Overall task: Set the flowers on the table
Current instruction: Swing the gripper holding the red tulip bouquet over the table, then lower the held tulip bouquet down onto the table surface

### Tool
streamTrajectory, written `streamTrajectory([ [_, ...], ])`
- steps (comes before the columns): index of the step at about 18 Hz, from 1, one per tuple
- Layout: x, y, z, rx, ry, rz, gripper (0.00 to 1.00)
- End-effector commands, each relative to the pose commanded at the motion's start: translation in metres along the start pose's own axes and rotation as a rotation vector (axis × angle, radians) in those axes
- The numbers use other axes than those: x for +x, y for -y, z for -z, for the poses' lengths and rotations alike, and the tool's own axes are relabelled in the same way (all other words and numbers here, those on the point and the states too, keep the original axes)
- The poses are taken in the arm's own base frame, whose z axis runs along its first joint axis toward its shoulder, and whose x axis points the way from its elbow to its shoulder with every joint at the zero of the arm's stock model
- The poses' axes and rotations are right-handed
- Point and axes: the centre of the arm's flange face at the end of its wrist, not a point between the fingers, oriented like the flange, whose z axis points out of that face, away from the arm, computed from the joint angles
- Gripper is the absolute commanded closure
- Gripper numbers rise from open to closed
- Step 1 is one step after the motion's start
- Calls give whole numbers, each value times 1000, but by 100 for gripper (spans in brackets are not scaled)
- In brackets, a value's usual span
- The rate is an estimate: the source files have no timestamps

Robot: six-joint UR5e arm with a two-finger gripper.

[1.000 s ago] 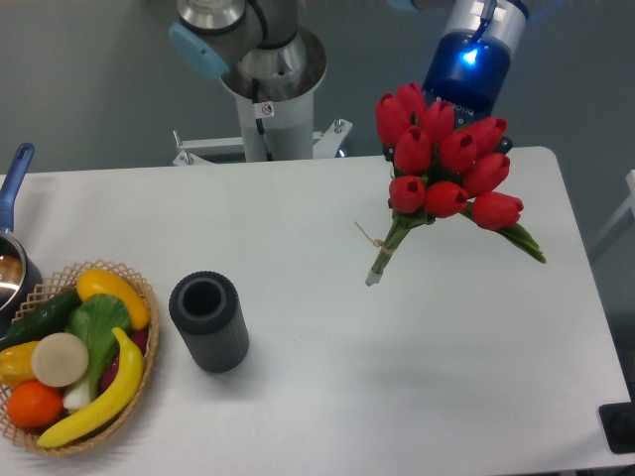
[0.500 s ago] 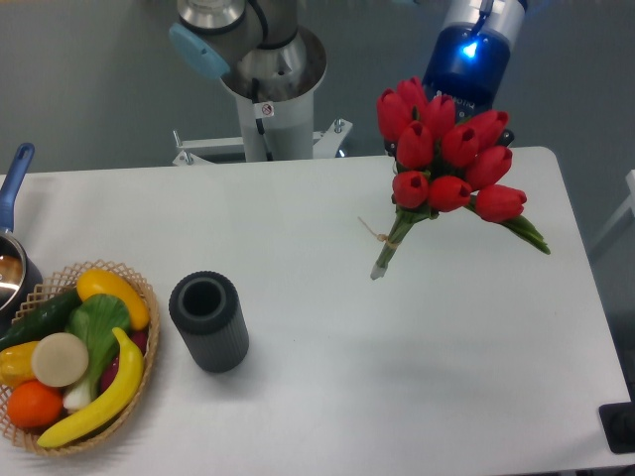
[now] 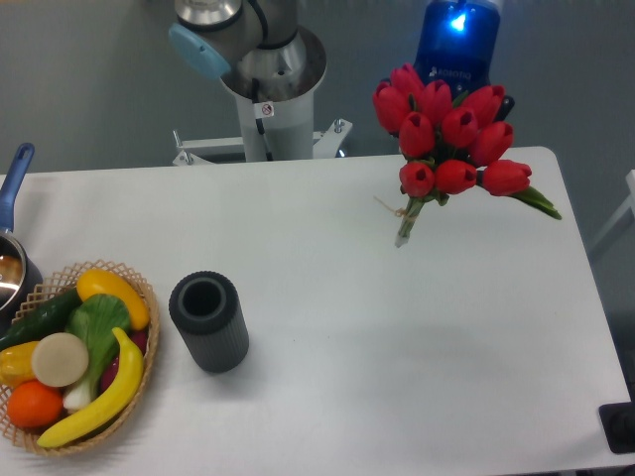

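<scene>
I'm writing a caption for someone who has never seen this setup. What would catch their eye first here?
Most striking is the bunch of red tulips, held in the air over the far right part of the white table, stems pointing down, just below the arm's blue-lit wrist; the gripper itself is hidden behind the blooms. Next comes the wicker basket of colourful fruit and vegetables at the near left edge, with a dark ribbed cylinder standing beside it.

Dark ribbed cylinder (image 3: 208, 322) stands beside fruit basket (image 3: 69, 354).

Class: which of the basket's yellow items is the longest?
The banana, curving along the basket's right edge; the other yellow pieces are shorter and stubbier.
</scene>
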Motion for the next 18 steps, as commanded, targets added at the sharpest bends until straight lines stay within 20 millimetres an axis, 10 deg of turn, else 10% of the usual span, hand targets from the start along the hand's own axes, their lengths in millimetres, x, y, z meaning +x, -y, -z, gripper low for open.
streamTrajectory([
  [7,15,-15,-36,-272,100,-53,56],
  [18,13,-62,-144,-656,104,-188,56],
])
